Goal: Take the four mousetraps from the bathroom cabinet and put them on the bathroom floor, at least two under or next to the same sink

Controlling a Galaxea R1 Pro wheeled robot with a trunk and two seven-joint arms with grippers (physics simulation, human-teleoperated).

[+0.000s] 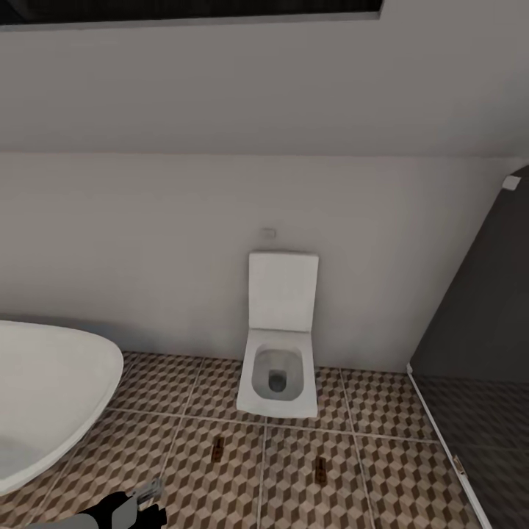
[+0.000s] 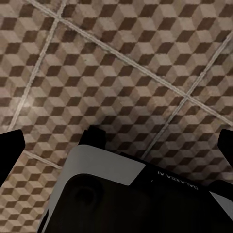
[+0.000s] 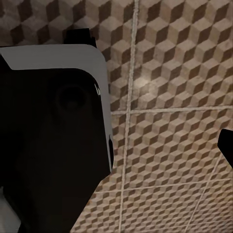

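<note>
Two mousetraps lie flat on the bathroom floor in front of the toilet, one to its left and one to its right. Each is a small brown board. My left arm pokes in at the bottom of the head view. The left gripper is open over cube-pattern tiles, its dark fingertips spread to the picture's sides and holding nothing. The right gripper also hangs open and empty above the tiles, with one fingertip showing. The cabinet and the sink are out of view.
A white toilet with its lid up stands against the back wall. A rounded white bathtub fills the left. A dark glass shower screen closes the right. My own grey-and-black base sits under both wrists.
</note>
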